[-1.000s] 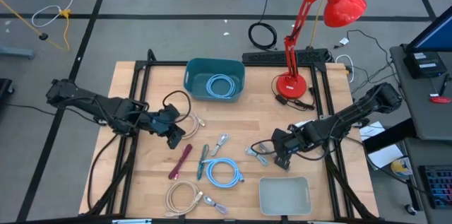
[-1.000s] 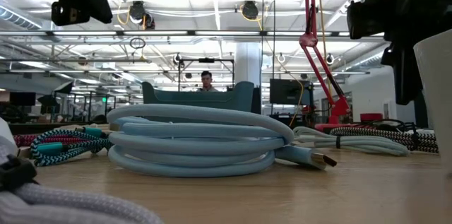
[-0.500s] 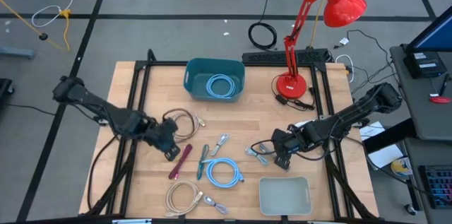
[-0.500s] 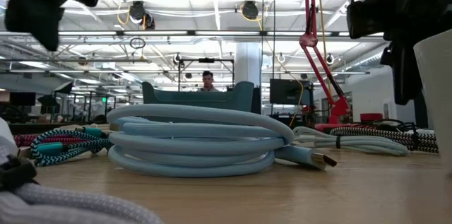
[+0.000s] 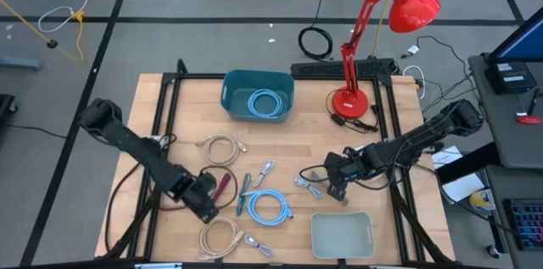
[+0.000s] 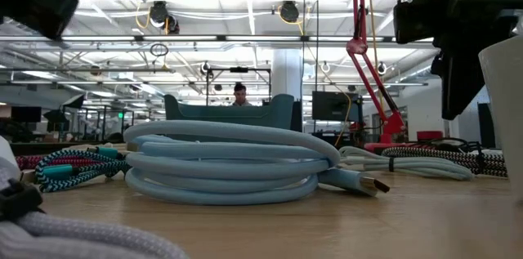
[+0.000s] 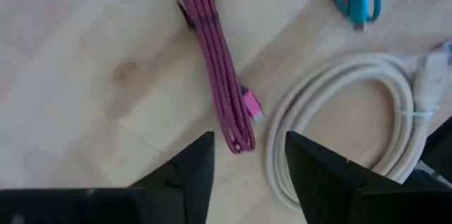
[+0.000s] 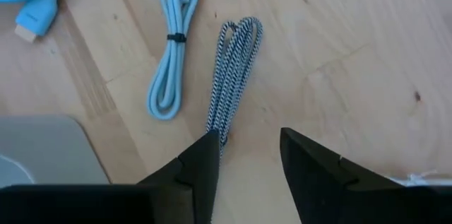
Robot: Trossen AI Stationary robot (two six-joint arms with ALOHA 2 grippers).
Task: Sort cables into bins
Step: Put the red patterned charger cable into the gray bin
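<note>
- No readable writing or labels anywhere.
- Left gripper low over the front-left of the table, fingers apart, empty; the near tip of the maroon cable sits just ahead of the gap.
- Maroon cable: straight folded bundle, long axis running roughly front to back; teal cable beside it, about parallel.
- Beige coil at the front edge, touching nothing; a second beige coil lies mid-table.
- Right gripper over the centre-right, fingers partly apart, empty, with the grey braided cable just ahead, its long axis in line with the gap.
- Short light blue cable lies beside the grey one, apart from it.
- Blue coil flat at front centre.
- Teal bin at the back holds one blue coil; grey bin at the front edge.
- Cables between the bins; red lamp back right.
</note>
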